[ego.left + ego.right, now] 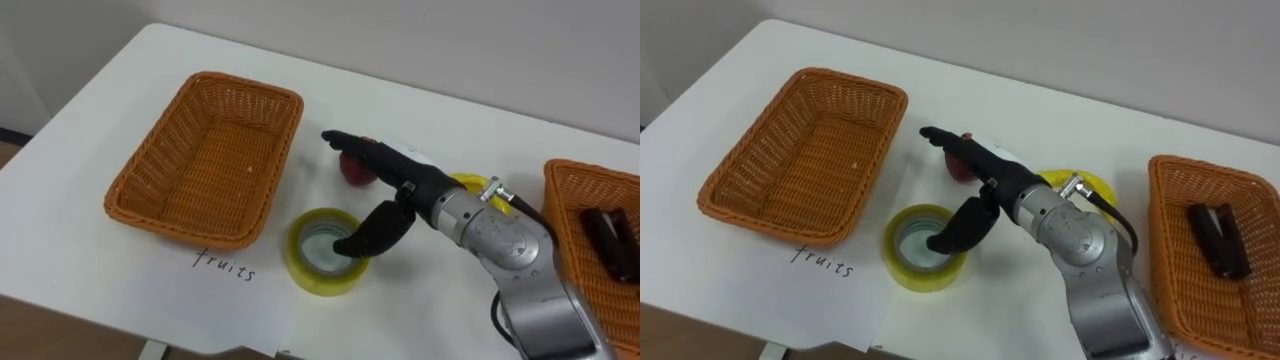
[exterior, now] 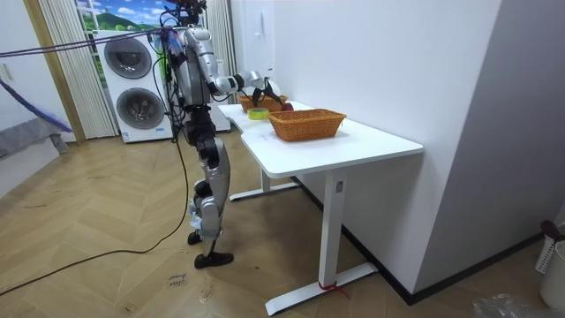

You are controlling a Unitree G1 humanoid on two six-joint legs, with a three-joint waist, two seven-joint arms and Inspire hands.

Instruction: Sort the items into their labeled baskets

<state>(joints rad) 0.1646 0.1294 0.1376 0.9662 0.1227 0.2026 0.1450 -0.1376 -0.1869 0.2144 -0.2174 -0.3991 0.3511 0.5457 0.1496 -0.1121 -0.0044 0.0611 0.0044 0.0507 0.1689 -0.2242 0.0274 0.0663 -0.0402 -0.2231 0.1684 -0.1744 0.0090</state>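
Observation:
My right hand (image 1: 395, 175) reaches in from the right, open, with its straight fingers stretched over the top of a small red fruit (image 1: 355, 172) on the white table. Its thumb (image 1: 375, 232) hangs down over a yellow tape roll (image 1: 312, 262) lying flat near the front edge. To the left stands the empty wicker fruit basket (image 1: 215, 150), with a handwritten label on the table in front of it. At the far right is the second wicker basket (image 1: 575, 250), holding a dark office item (image 1: 610, 240). A yellow object (image 1: 470, 182) is partly hidden behind my forearm.
In the room view I stand at the far end of the white table (image 2: 353, 141), which runs along a wall. Washing machines (image 2: 132, 84) stand behind me. The table's front edge runs just below the tape roll.

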